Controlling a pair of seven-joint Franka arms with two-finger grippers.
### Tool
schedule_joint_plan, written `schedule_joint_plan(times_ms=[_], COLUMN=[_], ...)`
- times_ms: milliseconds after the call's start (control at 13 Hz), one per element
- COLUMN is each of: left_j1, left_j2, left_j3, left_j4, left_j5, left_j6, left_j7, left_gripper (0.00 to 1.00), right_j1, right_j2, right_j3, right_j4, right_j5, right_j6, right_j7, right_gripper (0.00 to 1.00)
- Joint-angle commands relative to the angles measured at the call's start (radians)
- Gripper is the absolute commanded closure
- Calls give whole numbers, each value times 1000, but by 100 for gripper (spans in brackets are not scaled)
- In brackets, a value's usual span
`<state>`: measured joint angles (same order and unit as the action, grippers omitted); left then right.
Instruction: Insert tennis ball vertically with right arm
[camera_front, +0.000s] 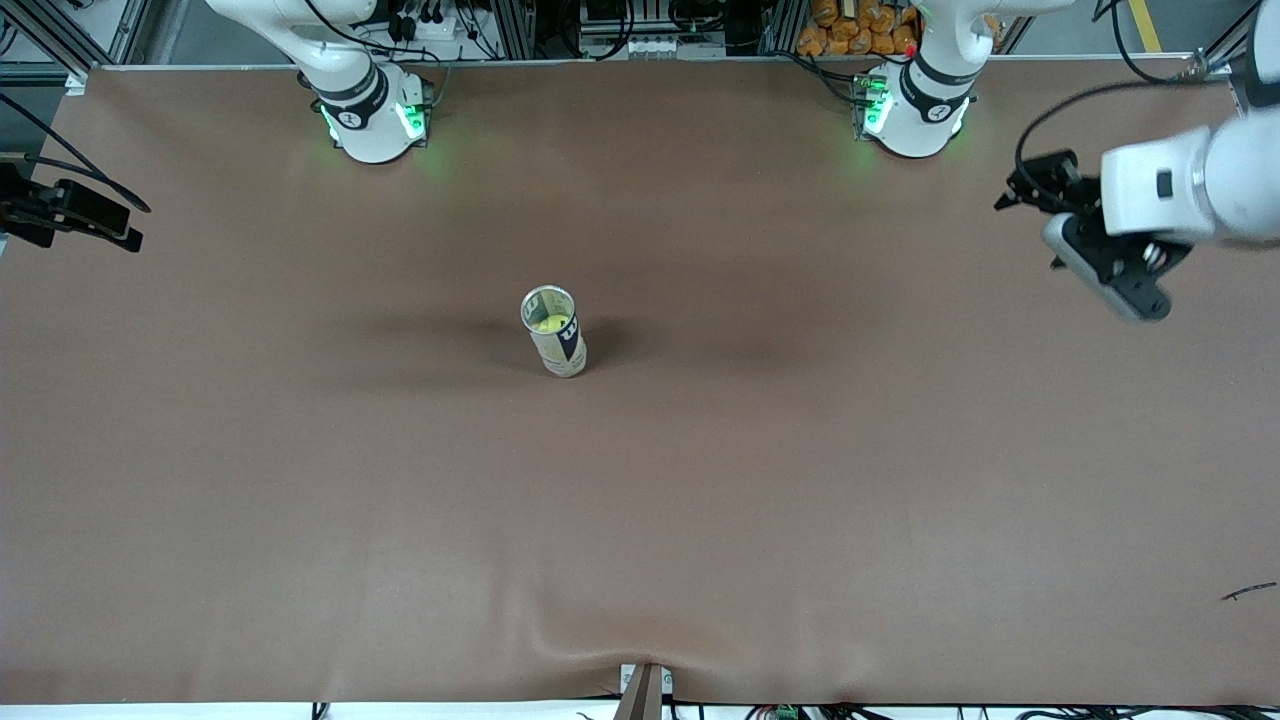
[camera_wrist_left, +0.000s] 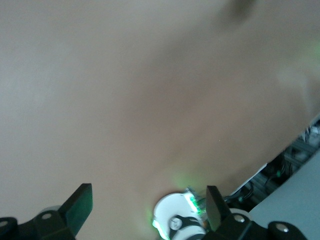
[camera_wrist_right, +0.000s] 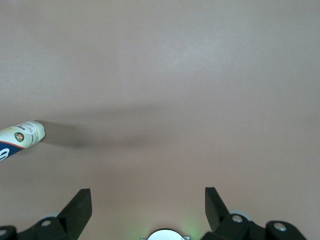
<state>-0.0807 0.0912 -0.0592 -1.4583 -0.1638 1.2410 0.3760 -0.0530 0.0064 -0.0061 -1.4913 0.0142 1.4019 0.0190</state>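
Tennis ball (camera_front: 547, 324) sits inside the upright can (camera_front: 554, 332) mid-frame on the table (camera_front: 700, 500). My right gripper (camera_wrist_right: 148, 210) and left gripper (camera_front: 1040, 195), both spread wide and empty, hang well apart from it.

A brown table (camera_front: 760, 500) fills the view, with orange objects (camera_front: 860, 30) past its edge.

A robotics lab: 2 white arm bases (camera_front: 375, 115) with green lights are bolted along the edge of a brown-covered table (camera_front: 640, 520). Aluminium framing (camera_front: 520, 25), cables (camera_front: 1080, 100) and a power strip (camera_front: 430, 22) crowd the area past that edge.
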Motion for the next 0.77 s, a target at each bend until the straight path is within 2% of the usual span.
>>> schedule_joint_plan(times_ms=[0,153,384,614,690], left_j1=[-4,1,6,4,5], left_j2=[-36,-42,-42,-39,-37], left_j3=[-37,-25,42,38,47], left_j4=[-17,-17,-17,-16,-8], left_j5=[116,141,144,263,263], left_j6=[-8,-6,-5,2,3], left_j7=[-208,-201,-177,-192,-201], left_gripper=[0,0,0,0,0], right_j1=[-22,-21,-18,-15,-15], right_j2=[-16,-16,-17,-19,-19], right_j3=[12,12,14,15,15], right_j4=[-26,-26,-26,-24,-24], right_j5=[12,12,12,12,13], right_j6=[14,14,12,14,14], right_j7=[-5,-5,-5,-5,-5], right_gripper=[0,0,0,0,0])
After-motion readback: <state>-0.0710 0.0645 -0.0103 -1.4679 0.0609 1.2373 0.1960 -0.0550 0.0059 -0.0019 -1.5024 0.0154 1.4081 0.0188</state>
